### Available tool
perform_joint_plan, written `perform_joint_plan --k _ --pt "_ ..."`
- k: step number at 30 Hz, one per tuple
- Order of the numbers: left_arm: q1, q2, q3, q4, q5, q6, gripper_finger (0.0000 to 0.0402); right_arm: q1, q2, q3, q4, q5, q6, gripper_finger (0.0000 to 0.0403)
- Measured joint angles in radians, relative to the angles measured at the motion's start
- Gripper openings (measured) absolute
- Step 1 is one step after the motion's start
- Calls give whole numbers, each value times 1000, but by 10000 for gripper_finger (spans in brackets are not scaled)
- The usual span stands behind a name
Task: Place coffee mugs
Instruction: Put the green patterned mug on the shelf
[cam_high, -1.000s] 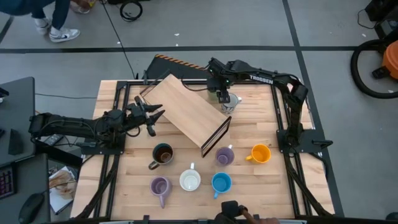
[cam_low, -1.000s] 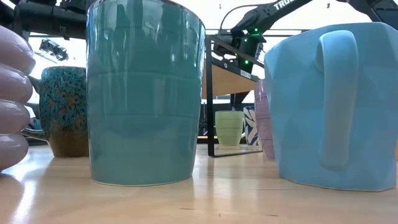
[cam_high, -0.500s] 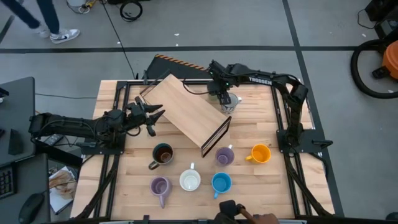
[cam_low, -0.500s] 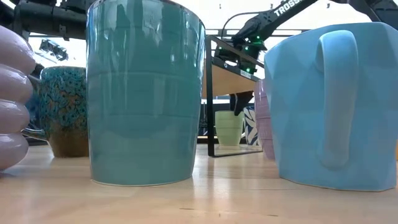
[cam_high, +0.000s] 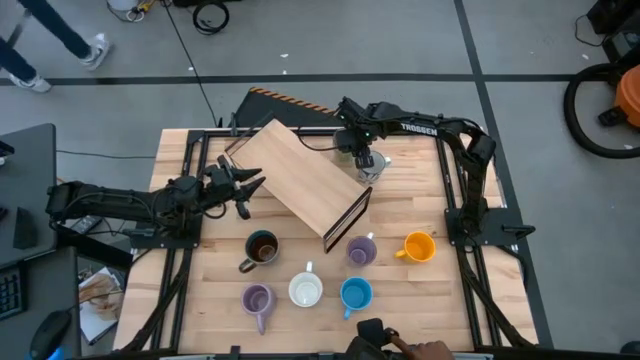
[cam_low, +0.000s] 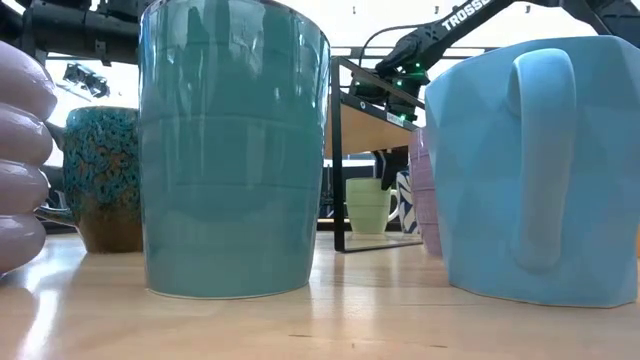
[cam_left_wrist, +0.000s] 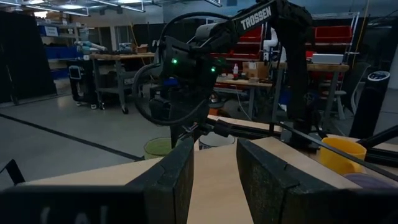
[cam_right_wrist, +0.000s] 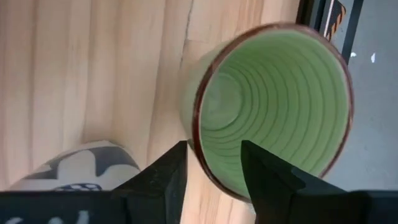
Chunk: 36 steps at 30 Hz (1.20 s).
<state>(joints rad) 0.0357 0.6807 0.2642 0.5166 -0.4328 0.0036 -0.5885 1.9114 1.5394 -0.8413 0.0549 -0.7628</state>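
The green mug (cam_right_wrist: 273, 106) stands upright on the table at the far side, beside the wooden rack (cam_high: 300, 180), with a white mug with a dark pattern (cam_right_wrist: 87, 165) next to it. My right gripper (cam_right_wrist: 214, 180) points steeply down over the green mug (cam_low: 368, 205). It is open, with one finger outside the mug's wall and one inside, and a gap still shows. My left gripper (cam_high: 250, 190) is level at the rack's left edge, open, with nothing between its fingers (cam_left_wrist: 214, 180).
Six mugs stand on the table's near half: dark brown (cam_high: 262, 248), lavender (cam_high: 361, 250), orange (cam_high: 418, 246), lavender (cam_high: 257, 298), white (cam_high: 305, 290) and blue (cam_high: 355, 294). The tilted rack fills the middle. A person's hand (cam_high: 415, 350) shows at the near edge.
My right gripper has sunk a little onto the green mug, its fingers now reaching down to the rim. The mug has stayed where it was.
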Motion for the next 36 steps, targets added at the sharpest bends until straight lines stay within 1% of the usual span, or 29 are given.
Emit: perform_joint_plan --k 9,18,26,32,36 --pt "0 0 0 -15 0 -18 128 -3 0 0 -3 -2 -30 92" --pt "0 0 0 -14 0 -19 128 -3 0 0 -11 -4 -62 44" --pt "0 0 0 -14 0 -18 128 6 2 0 -12 0 -68 30" --pt "0 0 0 -15 0 -18 128 28 1 2 -23 56 -71 29" --pt "0 0 0 -18 0 -18 128 37 -2 37 -74 67 -68 28"
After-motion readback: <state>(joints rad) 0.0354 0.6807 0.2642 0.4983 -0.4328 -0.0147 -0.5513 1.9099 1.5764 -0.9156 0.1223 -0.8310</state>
